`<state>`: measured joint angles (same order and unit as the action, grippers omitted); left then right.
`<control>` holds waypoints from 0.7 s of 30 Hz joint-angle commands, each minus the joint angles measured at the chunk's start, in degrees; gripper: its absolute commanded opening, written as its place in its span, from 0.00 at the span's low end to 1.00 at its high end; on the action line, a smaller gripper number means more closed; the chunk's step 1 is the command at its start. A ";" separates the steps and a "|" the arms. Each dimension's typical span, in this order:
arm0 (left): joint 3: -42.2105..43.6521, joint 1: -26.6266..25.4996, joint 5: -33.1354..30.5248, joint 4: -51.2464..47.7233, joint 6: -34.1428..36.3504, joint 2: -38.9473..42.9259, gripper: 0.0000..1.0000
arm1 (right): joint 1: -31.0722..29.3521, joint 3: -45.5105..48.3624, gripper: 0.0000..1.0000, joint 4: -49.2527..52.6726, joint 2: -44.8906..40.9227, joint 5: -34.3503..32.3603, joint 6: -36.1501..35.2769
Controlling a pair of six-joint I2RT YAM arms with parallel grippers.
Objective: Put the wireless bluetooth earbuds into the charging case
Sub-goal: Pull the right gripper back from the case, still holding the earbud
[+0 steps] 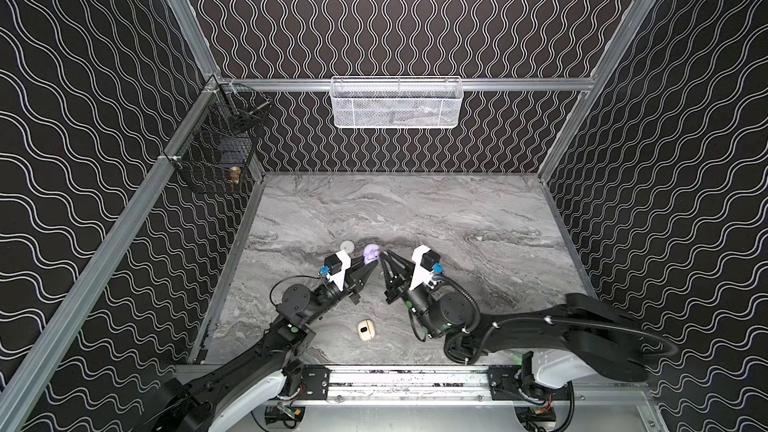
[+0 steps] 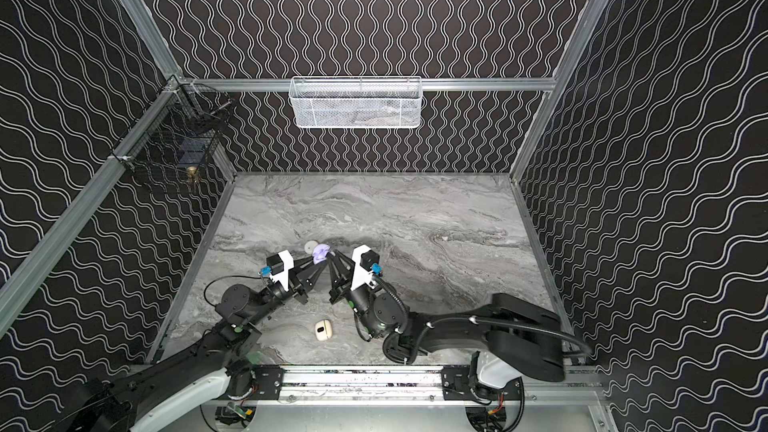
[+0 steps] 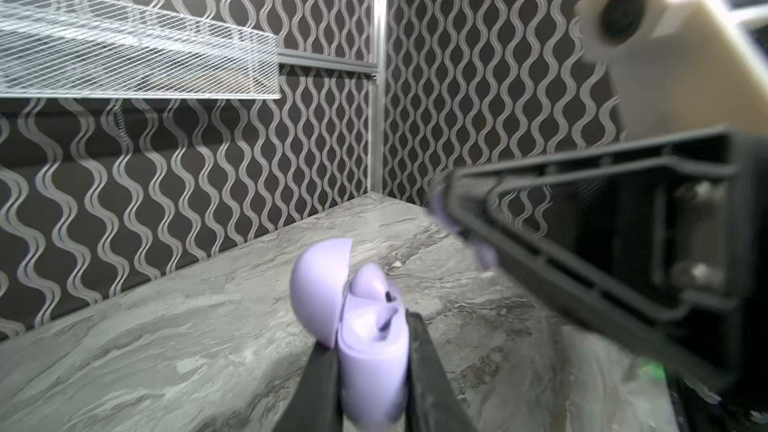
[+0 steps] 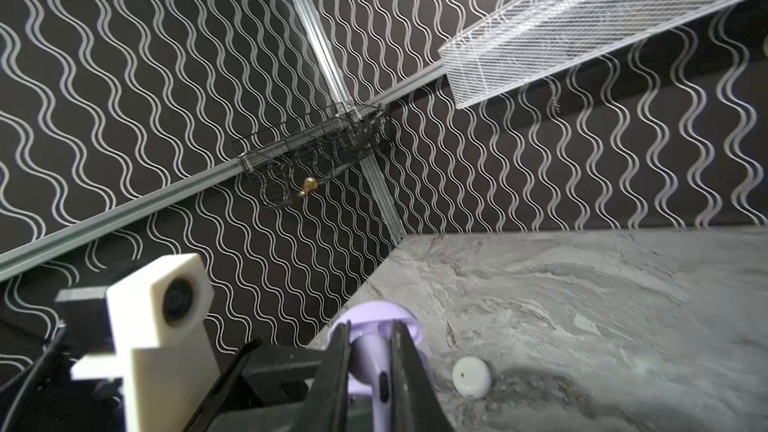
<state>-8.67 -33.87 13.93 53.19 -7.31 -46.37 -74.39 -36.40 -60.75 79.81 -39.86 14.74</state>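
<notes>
At table (image 1: 457, 222) centre, left tool (image 3: 370, 338) clamped on lilac case (image 3: 320, 288), right tool (image 4: 371, 328) clamped on lilac earbud (image 4: 368, 361), stem along jaws.

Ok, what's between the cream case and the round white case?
The left end effector, shut on the open lilac case, crosses that stretch; both top views show it.
</notes>
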 commanded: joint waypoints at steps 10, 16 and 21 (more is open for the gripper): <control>-1.00 0.19 -3.60 -4.38 1.58 1.87 0.00 | 5.33 -2.36 0.16 72.44 -8.29 2.57 36.67; -1.52 0.12 2.31 -2.38 2.22 1.05 0.00 | 10.91 0.37 0.12 72.66 -0.72 9.55 38.91; -1.13 0.15 3.09 -2.04 2.39 1.82 0.00 | 13.42 1.37 0.13 70.42 3.79 11.85 37.11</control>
<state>-9.76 -33.78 15.27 48.45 -5.65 -44.91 -61.78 -35.16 9.50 82.00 -30.13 50.76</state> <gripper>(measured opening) 0.198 0.169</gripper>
